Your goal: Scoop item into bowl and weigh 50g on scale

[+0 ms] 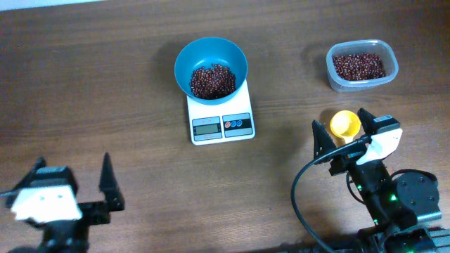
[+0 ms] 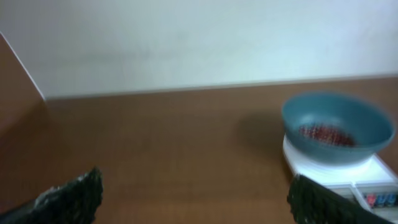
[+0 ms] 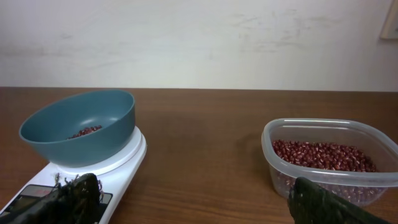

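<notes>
The teal-blue bowl [image 1: 210, 67] sits on the white scale [image 1: 220, 117] at the table's centre back and holds a heap of dark red-brown beans [image 1: 212, 81]. More beans fill a clear tub [image 1: 361, 65] at the back right. My left gripper [image 1: 74, 176] is open and empty at the front left. My right gripper [image 1: 342, 128] is open and empty at the front right, next to a yellow scoop [image 1: 345, 124]. The bowl also shows in the left wrist view [image 2: 336, 129] and the right wrist view [image 3: 79, 126]; the tub shows in the right wrist view [image 3: 329, 158].
The scale's display [image 1: 207, 128] and its red and blue buttons [image 1: 237, 124] face the front. A black cable [image 1: 304, 190] loops by the right arm. A pale wall [image 3: 199, 43] stands behind the table's far edge.
</notes>
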